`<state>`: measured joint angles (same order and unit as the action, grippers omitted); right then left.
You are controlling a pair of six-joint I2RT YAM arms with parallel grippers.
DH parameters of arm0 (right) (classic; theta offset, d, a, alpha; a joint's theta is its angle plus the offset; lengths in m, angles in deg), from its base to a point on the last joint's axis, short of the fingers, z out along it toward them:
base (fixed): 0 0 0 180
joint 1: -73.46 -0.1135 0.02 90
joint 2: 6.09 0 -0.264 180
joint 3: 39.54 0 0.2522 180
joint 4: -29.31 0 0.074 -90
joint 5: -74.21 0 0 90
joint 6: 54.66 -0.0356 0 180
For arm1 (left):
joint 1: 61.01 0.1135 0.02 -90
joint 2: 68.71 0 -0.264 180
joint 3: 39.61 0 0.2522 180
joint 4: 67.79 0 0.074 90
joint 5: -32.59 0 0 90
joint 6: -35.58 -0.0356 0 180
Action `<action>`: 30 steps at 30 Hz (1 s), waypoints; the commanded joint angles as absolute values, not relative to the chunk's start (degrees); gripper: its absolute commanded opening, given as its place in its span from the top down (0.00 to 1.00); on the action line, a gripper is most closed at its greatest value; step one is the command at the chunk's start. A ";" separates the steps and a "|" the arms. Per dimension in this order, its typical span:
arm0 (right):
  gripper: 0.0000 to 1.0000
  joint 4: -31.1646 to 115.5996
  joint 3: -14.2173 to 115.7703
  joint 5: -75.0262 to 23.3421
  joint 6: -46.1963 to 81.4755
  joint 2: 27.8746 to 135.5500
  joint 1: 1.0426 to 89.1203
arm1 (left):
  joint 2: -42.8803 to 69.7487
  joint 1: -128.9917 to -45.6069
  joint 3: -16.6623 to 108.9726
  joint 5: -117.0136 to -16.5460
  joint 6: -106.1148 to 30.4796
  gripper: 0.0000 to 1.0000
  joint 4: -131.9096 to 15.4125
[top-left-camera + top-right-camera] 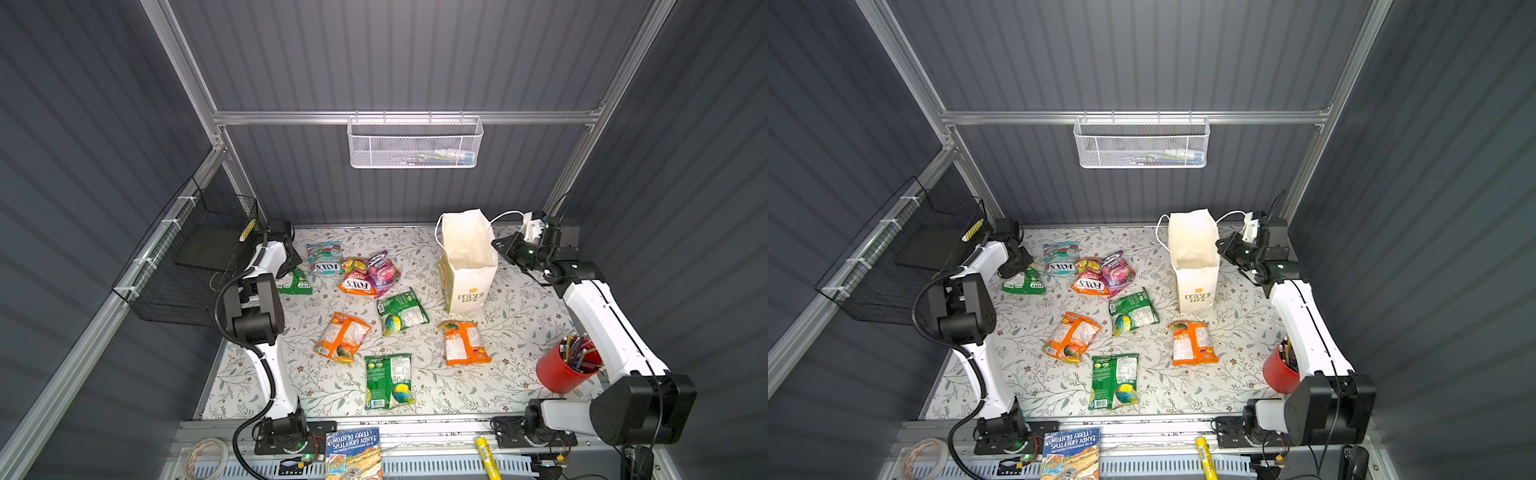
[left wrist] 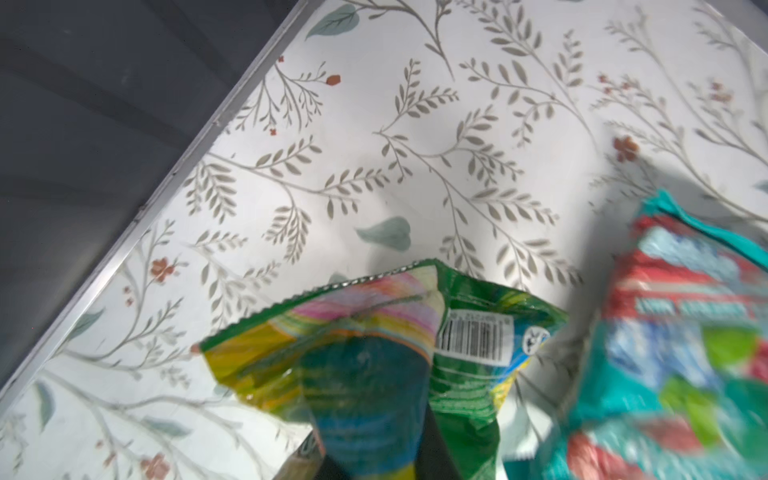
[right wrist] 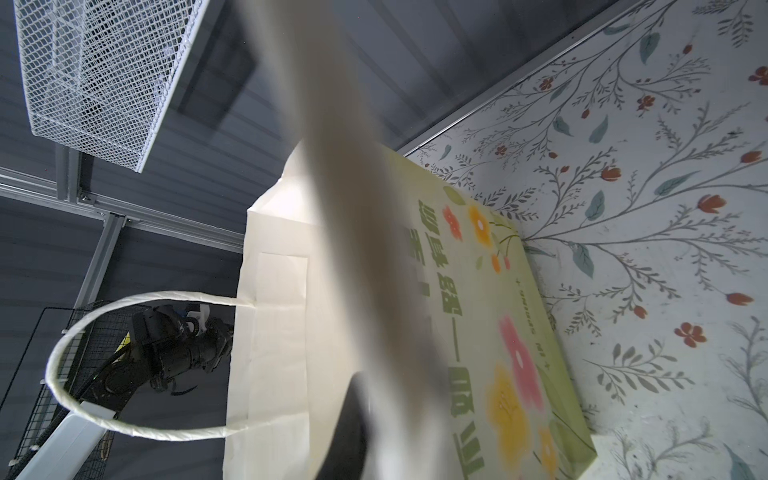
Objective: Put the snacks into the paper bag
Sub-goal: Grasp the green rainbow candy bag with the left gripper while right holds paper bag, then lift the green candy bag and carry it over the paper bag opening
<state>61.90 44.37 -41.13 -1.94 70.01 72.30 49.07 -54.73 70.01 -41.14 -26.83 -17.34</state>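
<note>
The white paper bag [image 1: 467,257] stands upright and open at the back right; its flowered side [image 3: 498,291] fills the right wrist view. My right gripper [image 1: 500,245] [image 3: 374,415] is shut on the bag's right rim. Several snacks lie on the floral mat: a teal packet [image 1: 324,257], an orange one [image 1: 357,278], a magenta one [image 1: 383,270], and more in green [image 1: 401,311] and orange [image 1: 343,336]. At the far left my left gripper [image 1: 293,266] [image 2: 374,440] is shut on a green packet [image 2: 465,374], crumpling it between the fingers.
A red pencil cup [image 1: 567,368] stands beside the right arm. A white mesh basket [image 1: 415,143] hangs on the back wall and a black wire basket [image 1: 195,257] on the left wall. A book [image 1: 353,455] and a yellow marker [image 1: 486,455] lie at the front rail.
</note>
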 commanded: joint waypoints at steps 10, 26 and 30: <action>1.00 60.67 43.70 -38.45 -1.12 69.32 70.75 | 31.04 -62.58 65.91 -33.72 -25.97 0.96 -18.58; 1.00 62.00 44.87 -36.18 0.25 71.43 69.16 | 17.48 -83.24 73.79 -42.54 -24.80 0.97 -20.58; 1.00 62.84 45.24 -35.65 0.92 71.01 69.07 | 17.15 -89.80 77.42 -42.02 -25.59 0.97 -24.35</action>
